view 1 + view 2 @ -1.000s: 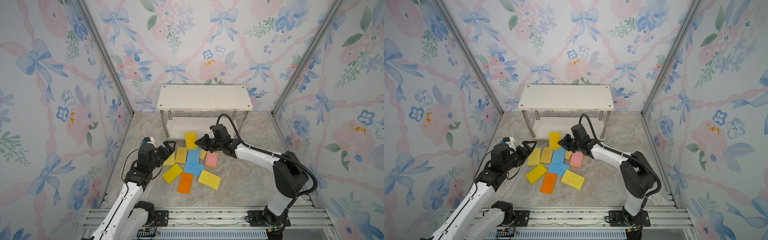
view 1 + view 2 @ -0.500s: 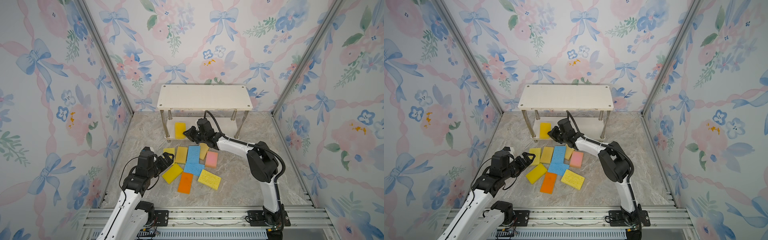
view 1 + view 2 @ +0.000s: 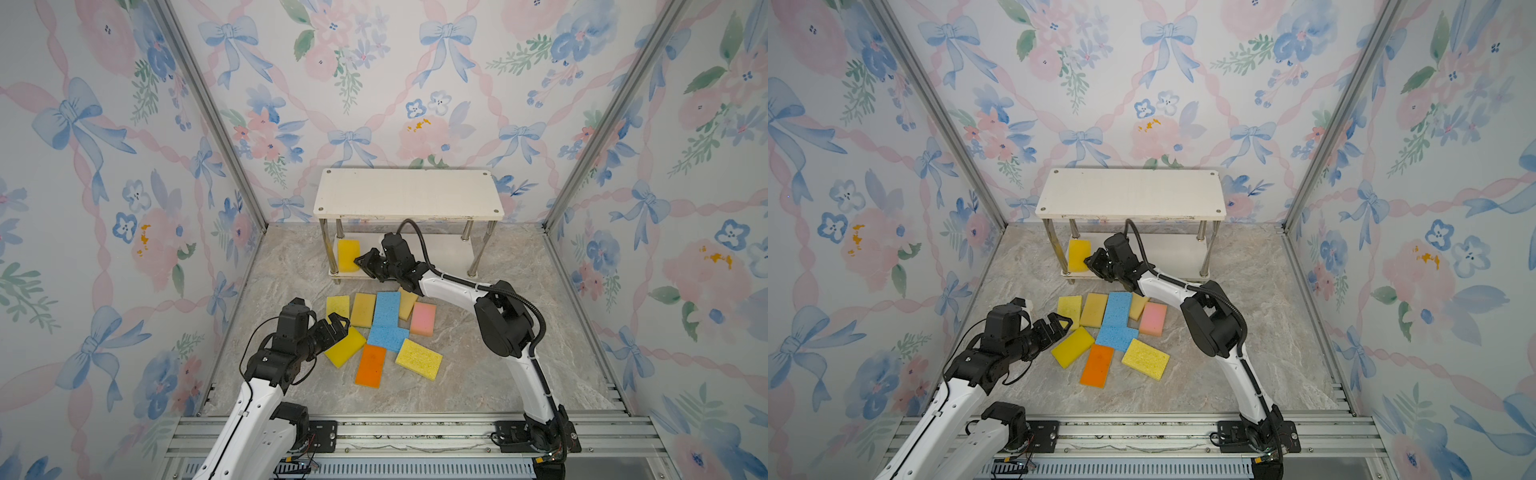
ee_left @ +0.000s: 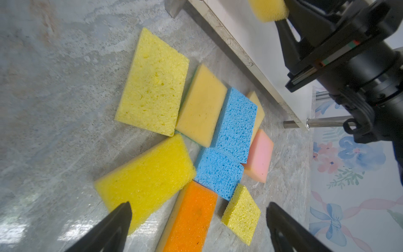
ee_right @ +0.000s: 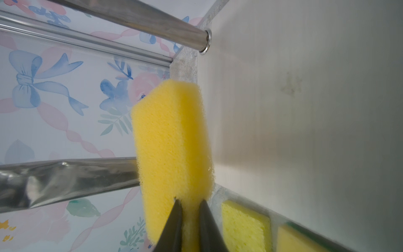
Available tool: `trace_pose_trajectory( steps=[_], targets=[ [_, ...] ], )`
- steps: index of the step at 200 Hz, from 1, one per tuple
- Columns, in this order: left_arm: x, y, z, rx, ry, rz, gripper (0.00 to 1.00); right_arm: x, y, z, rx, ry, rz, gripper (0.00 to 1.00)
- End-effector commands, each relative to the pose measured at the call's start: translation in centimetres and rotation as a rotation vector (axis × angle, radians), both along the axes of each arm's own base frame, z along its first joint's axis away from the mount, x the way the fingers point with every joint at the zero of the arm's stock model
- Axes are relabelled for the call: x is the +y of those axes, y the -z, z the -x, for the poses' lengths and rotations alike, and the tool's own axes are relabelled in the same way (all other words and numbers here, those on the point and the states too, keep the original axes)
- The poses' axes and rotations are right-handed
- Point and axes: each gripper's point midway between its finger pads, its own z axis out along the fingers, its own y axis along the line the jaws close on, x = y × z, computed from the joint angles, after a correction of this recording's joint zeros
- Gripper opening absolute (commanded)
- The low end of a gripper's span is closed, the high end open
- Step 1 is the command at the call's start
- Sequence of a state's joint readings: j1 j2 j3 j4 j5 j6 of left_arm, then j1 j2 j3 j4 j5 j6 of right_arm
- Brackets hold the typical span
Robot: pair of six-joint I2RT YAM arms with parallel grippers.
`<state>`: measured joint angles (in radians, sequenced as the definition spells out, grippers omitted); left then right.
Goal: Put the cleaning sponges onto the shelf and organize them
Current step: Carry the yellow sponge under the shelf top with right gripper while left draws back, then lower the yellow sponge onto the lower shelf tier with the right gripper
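Moved shelfward, the soft, light yellow sponge [image 3: 348, 253] is at the shelf's [image 3: 409, 195] nine o'clock end, edge-pinched by the right gripper [image 3: 359, 262]; left gripper [image 3: 338, 326] gapes.

Grey marbled bench [image 3: 478, 374] fills the lower frame. White two-tier shelf [image 3: 407, 195] stands upper center; nine colored sponges [image 3: 384, 307] lie flat, clustered just below it.
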<state>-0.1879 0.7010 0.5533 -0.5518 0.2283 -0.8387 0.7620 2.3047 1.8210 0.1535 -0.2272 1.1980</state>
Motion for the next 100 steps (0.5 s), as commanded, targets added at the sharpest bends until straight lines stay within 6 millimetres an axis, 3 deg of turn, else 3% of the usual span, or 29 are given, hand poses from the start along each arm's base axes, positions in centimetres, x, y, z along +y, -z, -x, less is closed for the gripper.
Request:
trace_pose_trajectory(
  steps=[1, 53, 100],
  targets=[
    [0.3, -0.4, 0.5, -0.004, 0.022, -0.032, 0.98, 0.7, 3.5, 0.2, 0.068, -0.001, 0.033, 0.17],
    [0.6, -0.5, 0.9, 0.003, 0.021, -0.049, 0.98, 0.7, 5.5, -0.4, 0.081, 0.016, 0.053, 0.17],
    [0.7, -0.4, 1.0, 0.008, 0.020, -0.054, 0.98, 0.8, 4.5, -1.2, 0.060, 0.028, 0.046, 0.17]
  ],
)
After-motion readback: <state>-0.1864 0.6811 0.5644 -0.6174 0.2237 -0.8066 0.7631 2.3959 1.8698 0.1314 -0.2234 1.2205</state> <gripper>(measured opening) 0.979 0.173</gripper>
